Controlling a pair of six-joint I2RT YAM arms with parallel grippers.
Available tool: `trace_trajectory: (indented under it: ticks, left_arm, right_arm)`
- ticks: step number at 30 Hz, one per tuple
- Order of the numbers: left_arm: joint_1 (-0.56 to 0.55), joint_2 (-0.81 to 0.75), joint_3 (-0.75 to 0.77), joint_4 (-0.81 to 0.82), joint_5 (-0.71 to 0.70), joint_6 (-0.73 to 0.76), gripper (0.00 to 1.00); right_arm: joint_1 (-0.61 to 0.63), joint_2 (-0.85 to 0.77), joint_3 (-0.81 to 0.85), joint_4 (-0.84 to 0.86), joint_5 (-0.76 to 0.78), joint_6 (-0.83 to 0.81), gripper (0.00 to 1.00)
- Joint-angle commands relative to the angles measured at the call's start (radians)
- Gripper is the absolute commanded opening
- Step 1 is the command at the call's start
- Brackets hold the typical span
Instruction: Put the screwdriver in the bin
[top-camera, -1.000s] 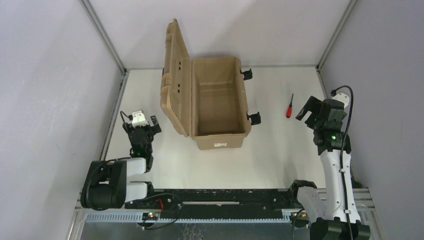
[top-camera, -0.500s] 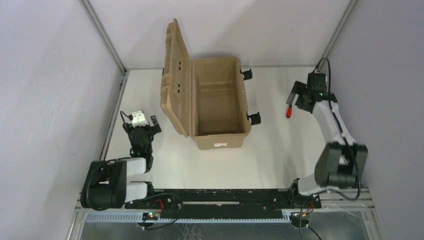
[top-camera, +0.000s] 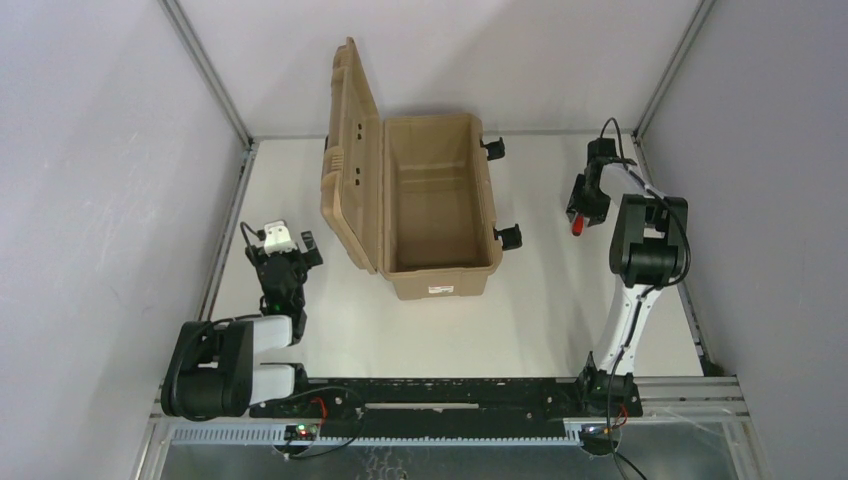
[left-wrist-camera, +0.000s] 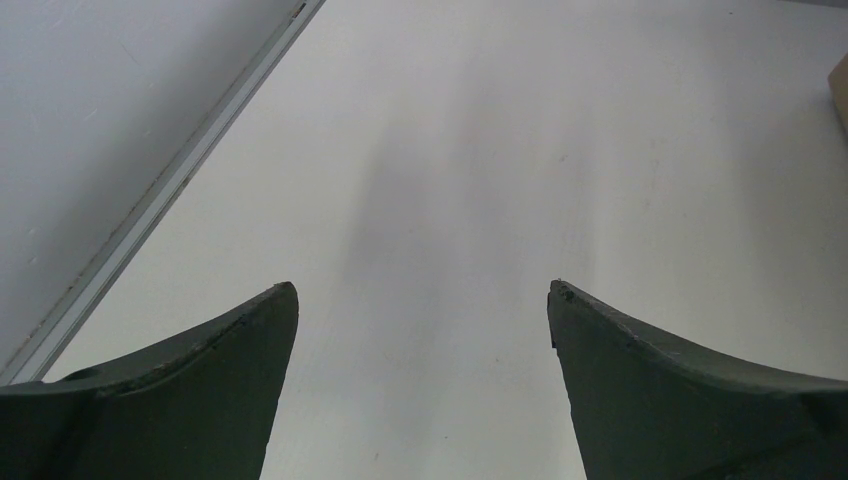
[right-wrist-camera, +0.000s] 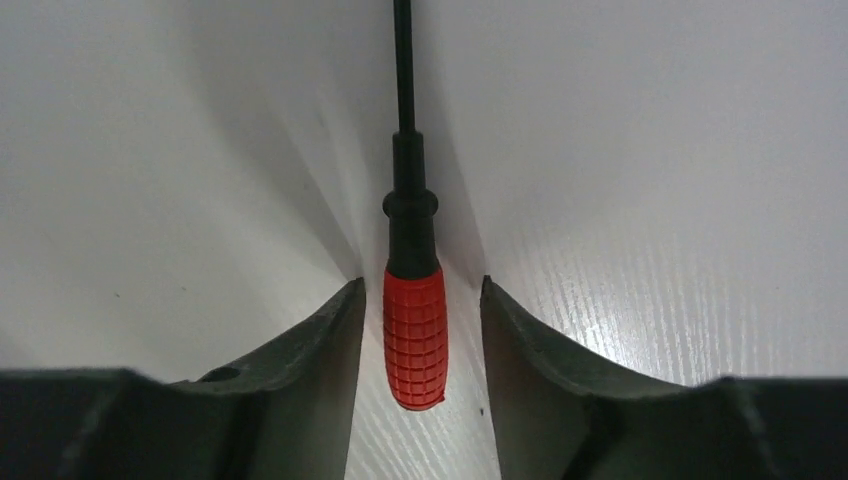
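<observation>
The right pincer (right-wrist-camera: 421, 284) is down at the surface (top-camera: 550, 300) with its 2 fingers (right-wrist-camera: 320, 340) on either side of the screwdriver (right-wrist-camera: 414, 330). In the right wrist view a slim strip of white shows between each finger and the red handle, so the pincer is released and straddles the tool without clamping it. The screwdriver lies flat on the surface. Its ribbed red handle sits between the fingers, and its black collar and thin black shaft run straight on past the fingertips to the top of that view.

From above, the right arm (top-camera: 640, 250) is folded over the spot, and only the red end of the handle peeks out from under the pincer. The screwdriver is therefore outside the bin (top-camera: 440, 275), on the open surface to the bin's right and apart from it, near the right wall of the cell.

The bin stands near the middle of the surface, its tan lid (top-camera: 350, 170) swung up and leaning to the left. 2 black latches (top-camera: 510, 237) hang on its right side and a small white label (top-camera: 440, 290) marks the near end. What shows of its inside is bare tan wall and floor.

The left pincer (left-wrist-camera: 422, 290) is also released, its 2 dark fingers spread wide over bare white surface with nothing between them. The left arm (top-camera: 240, 360) is folded low at the near left, well apart from the bin and the screwdriver.
</observation>
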Motion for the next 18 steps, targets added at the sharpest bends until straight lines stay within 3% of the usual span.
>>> trace_trajectory:
  ticks: [1,3,8,12,18]
  left_arm:
    - [0.007,-0.014,0.042,0.069,0.018,0.017,1.0]
    - [0.007,-0.015,0.043,0.069,0.019,0.017,1.0]
    - [0.007,-0.014,0.042,0.069,0.018,0.017,1.0]
    - [0.007,-0.015,0.042,0.069,0.019,0.017,1.0]
    - [0.007,-0.014,0.042,0.069,0.019,0.017,1.0]
  right_arm:
    - [-0.008,0.021,0.023,-0.043,-0.013,0.006,0.45]
    - [-0.014,0.027,0.005,-0.035,-0.017,0.007,0.37]
    - [-0.018,-0.034,-0.006,-0.027,-0.013,-0.031,0.05]
    - [-0.018,-0.15,0.002,-0.046,-0.021,-0.082,0.01]
    - [-0.009,-0.258,0.113,-0.218,-0.047,-0.097,0.0]
